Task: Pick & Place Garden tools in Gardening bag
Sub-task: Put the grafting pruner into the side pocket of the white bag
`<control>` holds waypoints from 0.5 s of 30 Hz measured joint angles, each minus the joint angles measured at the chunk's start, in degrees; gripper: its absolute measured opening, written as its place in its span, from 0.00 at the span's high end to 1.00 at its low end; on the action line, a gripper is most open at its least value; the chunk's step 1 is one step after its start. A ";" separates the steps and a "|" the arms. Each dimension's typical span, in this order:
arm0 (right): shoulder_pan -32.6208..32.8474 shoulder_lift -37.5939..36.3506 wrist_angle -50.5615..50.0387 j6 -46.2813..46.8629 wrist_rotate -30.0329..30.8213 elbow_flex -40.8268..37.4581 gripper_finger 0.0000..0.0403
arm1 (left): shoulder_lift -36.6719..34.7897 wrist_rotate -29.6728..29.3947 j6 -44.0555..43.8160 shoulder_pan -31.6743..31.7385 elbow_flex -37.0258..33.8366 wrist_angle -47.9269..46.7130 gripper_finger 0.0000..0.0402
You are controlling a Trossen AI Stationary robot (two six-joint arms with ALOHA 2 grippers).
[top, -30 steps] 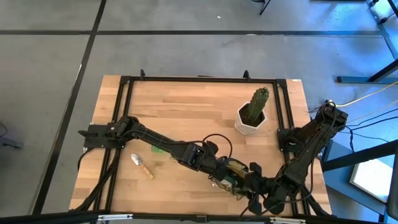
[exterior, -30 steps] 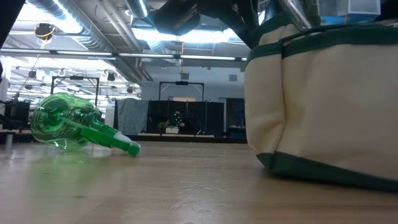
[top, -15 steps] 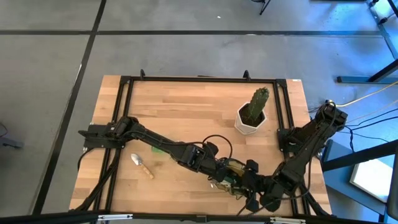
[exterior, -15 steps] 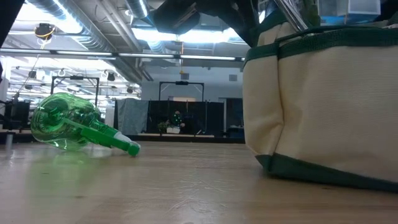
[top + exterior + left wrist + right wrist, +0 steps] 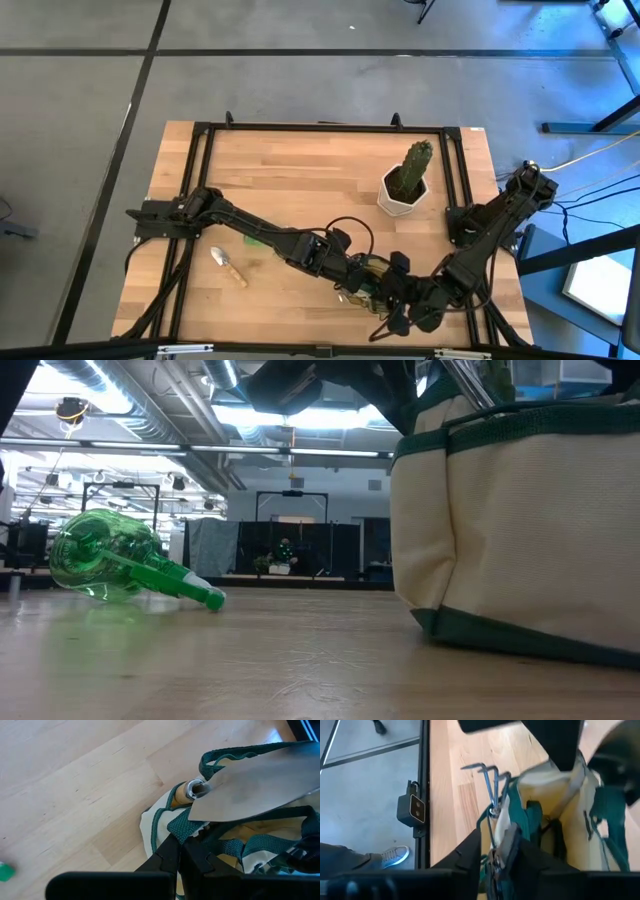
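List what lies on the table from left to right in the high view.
Trowel → green spray bottle, mostly under the left arm → gardening bag, where the left gripper and right gripper meet → cactus in its white pot.

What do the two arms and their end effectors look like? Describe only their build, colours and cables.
Both arms are black, jointed and slim. The left arm carries a thin black cable looping above its wrist. The right arm has a bulkier joint at its outer end. Each end effector has two dark, flat, tapered fingers.
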 joint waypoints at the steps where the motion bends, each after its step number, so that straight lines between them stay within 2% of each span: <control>1: 0.06 0.00 -0.45 1.11 -0.08 0.00 0.81 | 0.00 0.00 0.06 0.00 0.00 0.00 1.00; 5: 0.41 0.00 -1.44 2.70 -1.57 0.00 0.94 | 0.00 0.00 0.39 -0.02 0.00 0.00 1.00; 10: 1.47 0.00 -1.73 4.96 -2.65 0.00 0.93 | 0.00 0.00 0.39 -0.02 0.04 0.00 1.00; 15: 2.67 0.00 -2.93 5.89 -1.05 0.02 0.93 | 0.00 -0.01 0.39 0.00 0.05 0.02 1.00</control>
